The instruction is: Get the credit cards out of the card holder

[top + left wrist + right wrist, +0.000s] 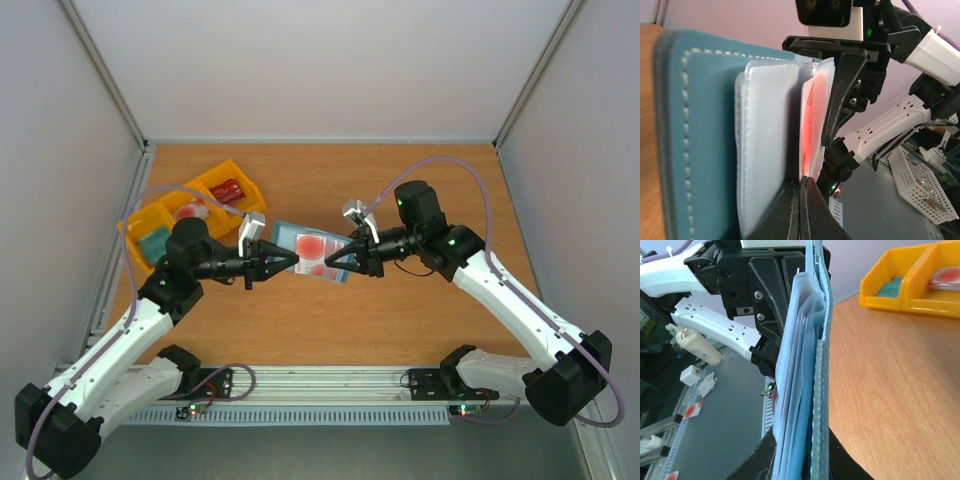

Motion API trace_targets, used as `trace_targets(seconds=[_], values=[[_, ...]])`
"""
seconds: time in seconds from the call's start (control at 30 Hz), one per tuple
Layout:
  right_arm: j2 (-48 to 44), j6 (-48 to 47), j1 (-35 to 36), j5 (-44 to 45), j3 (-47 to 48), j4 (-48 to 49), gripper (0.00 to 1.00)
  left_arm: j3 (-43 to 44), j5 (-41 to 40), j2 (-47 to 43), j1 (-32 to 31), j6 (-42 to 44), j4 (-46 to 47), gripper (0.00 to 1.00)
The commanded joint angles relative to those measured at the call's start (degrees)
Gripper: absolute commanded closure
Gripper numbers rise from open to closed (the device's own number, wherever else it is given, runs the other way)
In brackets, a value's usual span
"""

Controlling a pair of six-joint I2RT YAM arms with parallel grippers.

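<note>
Left gripper (pixel 289 262) pinches card, right gripper (pixel 331 262) card holder (pixel 284 232); pinkish card (pixel 312 246) markings illegible

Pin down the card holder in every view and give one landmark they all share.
Top external: card holder at the centre.
Left wrist: card holder fills the left half, stitched blue cover facing the camera.
Right wrist: card holder edge-on, running up the centre.
Shared landmark: the wooden table.

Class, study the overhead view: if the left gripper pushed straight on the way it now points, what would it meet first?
The left gripper would push into the wallet in the right gripper's grip; just beyond, probably the right gripper, which faces it.
</note>
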Motion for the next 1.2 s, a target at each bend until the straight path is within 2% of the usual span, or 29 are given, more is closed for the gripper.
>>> trace_targets(seconds=[0.0, 0.1, 0.2, 0.33, 0.57, 0.67, 0.73, 0.87, 1.0, 1.17], values=[[-1.41, -1.45, -0.1, -3.65, 0.18, -1.46, 0.87, 1.72, -0.05, -0.16, 1.11, 3.98, -1.94, 1.0], [-1.31, -1.87, -0.19, -3.43, 0.33, -2.2, 0.91, 2.47, 1.13, -0.03, 1.4, 5.2, -4.2, 1.0], [-1.46, -2.09, -0.68, -0.03, 0.28, -3.42, 0.94, 4.68, 1.83, 0.01, 3.14, 12.24, -13.51, 1.0], [-0.73, 0.14, -3.32, 5.78, -0.37, -4.53, 0.99, 9.14, 2.31, 0.97, 8.71, 28.55, -28.08, 1.0], [0.1, 3.06, -7.36, 9.91, -1.39, -4.05, 0.99, 18.58, -0.34, 5.52, 15.13, 49.9, -49.84, 1.0], [0.2, 2.87, -8.05, 9.96, -1.13, -4.45, 0.99, 24.79, -5.69, 10.46, 17.89, 59.96, -63.29, 1.0], [-0.04, 2.31, -8.11, 9.73, -0.96, -4.83, 0.99, 30.47, -12.45, 15.41, 21.09, 70.91, -71.23, 1.0], [-0.87, 1.88, -8.1, 9.25, -1.26, -4.65, 0.99, 43.38, -24.29, 26.76, 30.35, 83.12, -79.99, 1.0], [-1.35, 1.88, -8.1, 7.88, -1.66, -3.98, 0.99, 53.57, -30.85, 36.07, 37.55, 88.05, -82.74, 1.0], [-1.95, 1.94, -8.1, 7.46, -1.9, -4.21, 0.99, 62.2, -39.12, 47.4, 39.12, 89.75, -83.51, 1.0]])
